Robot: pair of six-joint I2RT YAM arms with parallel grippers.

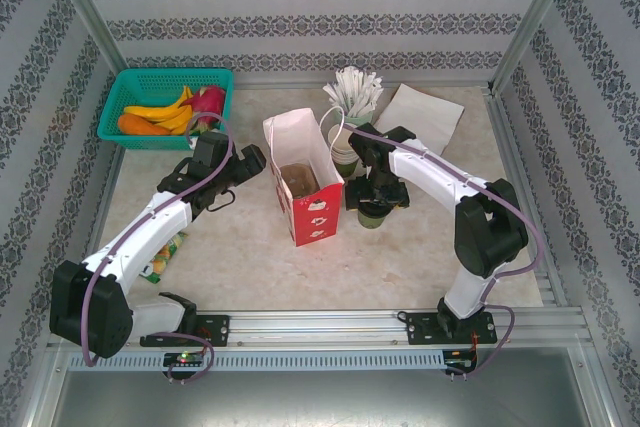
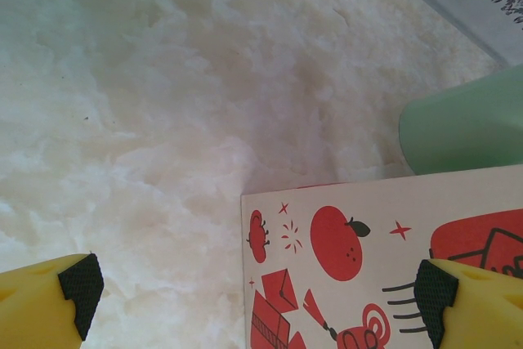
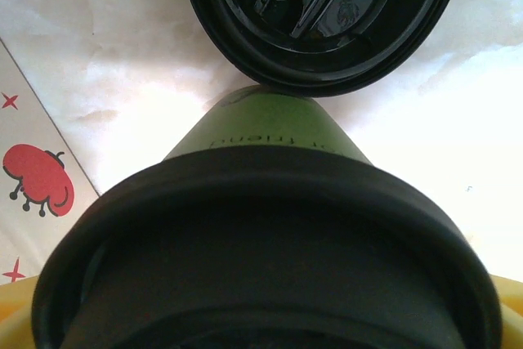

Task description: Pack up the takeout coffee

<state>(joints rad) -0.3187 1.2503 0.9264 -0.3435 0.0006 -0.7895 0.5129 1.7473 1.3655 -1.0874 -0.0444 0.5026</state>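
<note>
Where the right pincer (image 1: 374, 202) spreads wide around it, seemingly without pressing, the green cup (image 3: 270, 132) stands capped on the desk (image 1: 250, 247) beside the bag (image 1: 318, 212). A loose black lid (image 3: 319, 14) lies beyond. The brown tray (image 1: 298, 179) sits inside the bag; the left pincer (image 2: 257, 288) gapes empty beside it.

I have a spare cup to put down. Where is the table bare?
Widest bare table: between the bag and the near rail. A smaller patch lies behind the bag, beside the basket. Crowded right of the bag: cup, loose lid, straws.
</note>
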